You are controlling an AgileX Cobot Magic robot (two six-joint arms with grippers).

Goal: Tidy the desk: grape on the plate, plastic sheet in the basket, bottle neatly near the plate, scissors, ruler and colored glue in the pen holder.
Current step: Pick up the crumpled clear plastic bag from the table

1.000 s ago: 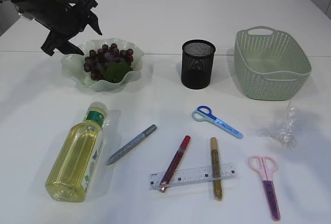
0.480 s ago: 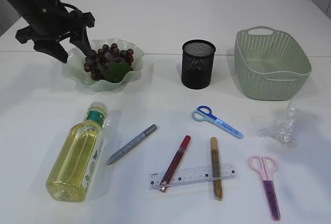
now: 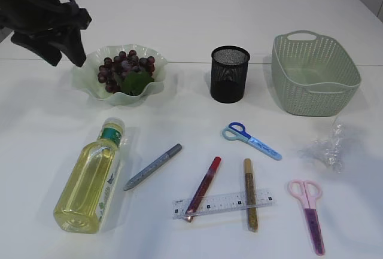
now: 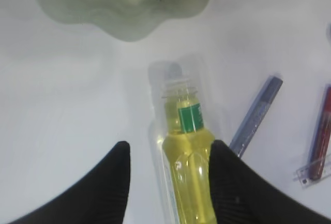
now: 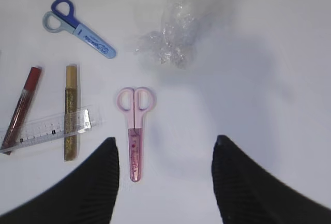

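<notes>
My left gripper (image 3: 60, 52) hangs in the air at the far left of the table, just beside the left rim of the plate (image 3: 84, 82), its fingers spread apart with nothing between them. In the left wrist view the two dark fingers (image 4: 111, 182) frame the bottle (image 4: 189, 167), which lies on its side below them, its capless neck pointing toward the plate (image 4: 124, 19).

My right gripper (image 5: 165, 182) is also spread and empty, hovering over the right part of the table; in the right wrist view the pink scissors (image 5: 134, 131) lie between its fingers on the table surface.

The grapes (image 3: 122, 67) already sit on the plate with a green leaf among them. The bottle (image 3: 90, 178), full of yellow liquid, lies in front of the plate, well apart from it. The pen holder (image 3: 229, 73) stands upright in the middle, and the basket (image 3: 314, 73) stands to its right. The crumpled plastic sheet (image 3: 326, 148) lies on the table in front of the basket.

The blue scissors (image 3: 251, 139) lie in front of the pen holder. Nearer the front edge the ruler (image 3: 222, 204) lies flat, with the red glue stick (image 3: 203, 187) and the gold glue stick (image 3: 249, 193) each crossing over it. A grey glue stick (image 3: 152, 166) lies between the bottle and the red one.
</notes>
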